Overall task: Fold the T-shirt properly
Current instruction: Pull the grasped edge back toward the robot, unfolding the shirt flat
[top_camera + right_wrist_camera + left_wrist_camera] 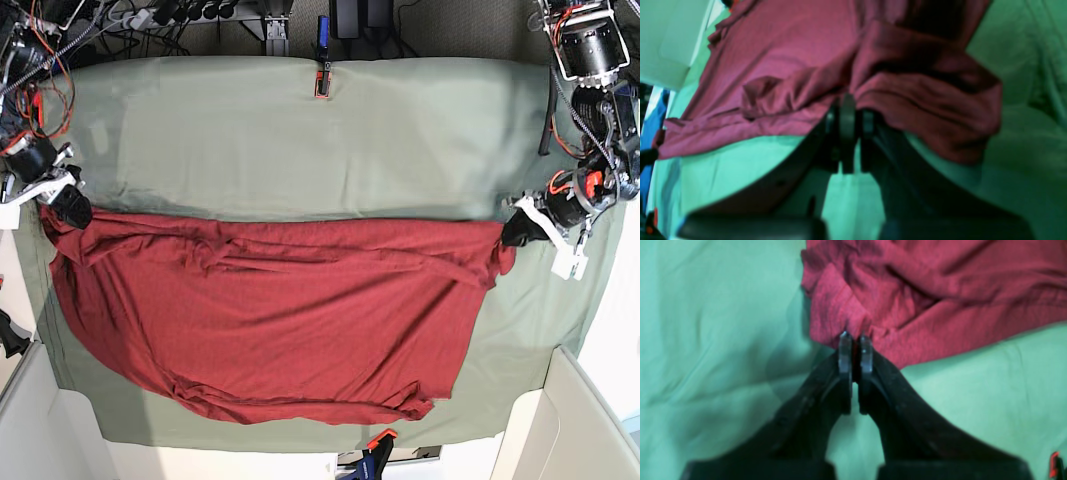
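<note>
The dark red T-shirt (280,310) lies spread over the near half of the table, its top edge stretched in a line between my two grippers. At the right side of the base view my left gripper (515,230) is shut on a bunched corner of the T-shirt (873,306); the left wrist view has the jaws (856,340) pinched on the red fabric. My right gripper (70,210) holds the opposite corner at the left. In the right wrist view its jaws (848,106) are shut on gathered folds of the T-shirt (790,66), which is lifted off the cover.
A sage green cover (300,140) drapes the whole table. One clamp (323,80) grips its far edge and another clamp (375,445) its near edge. Loose cables (60,40) lie at the back left. White panels (560,420) stand at the near corners.
</note>
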You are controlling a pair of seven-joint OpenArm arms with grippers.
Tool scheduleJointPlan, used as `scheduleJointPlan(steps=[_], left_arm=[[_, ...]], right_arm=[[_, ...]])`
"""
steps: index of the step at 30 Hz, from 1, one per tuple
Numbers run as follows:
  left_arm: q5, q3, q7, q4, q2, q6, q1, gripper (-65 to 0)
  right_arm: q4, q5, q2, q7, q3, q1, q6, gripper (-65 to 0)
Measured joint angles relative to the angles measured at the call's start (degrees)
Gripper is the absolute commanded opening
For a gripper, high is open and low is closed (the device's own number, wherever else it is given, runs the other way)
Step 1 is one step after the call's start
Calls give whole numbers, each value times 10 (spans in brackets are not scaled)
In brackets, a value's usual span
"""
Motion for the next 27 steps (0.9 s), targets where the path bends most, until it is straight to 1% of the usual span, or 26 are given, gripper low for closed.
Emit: scheduleJointPlan(steps=[2, 5, 12, 16, 20, 27], left_arm=[[2, -4, 0, 21, -12, 0, 25, -650], [1, -26, 3, 51, -19, 0, 64, -650], [-21, -118, 4, 137, -19, -3, 178, -650], [-28, -150, 3, 189, -19, -2, 247, -650], [-27, -170, 0, 224, -3, -2, 296, -650], [-34, -215, 0, 230, 23, -3, 341, -650]], right_arm=[[24, 3, 6, -4, 0, -26, 0, -650], [60, 9, 12, -11, 0, -66, 1, -650], [135, 25, 21, -13, -1, -148, 4, -650], [157, 30, 29, -13, -1, -177, 8, -650], [163, 34, 32, -13, -1, -199, 9, -650], [164, 42, 32, -15, -1, -237, 9, -650]])
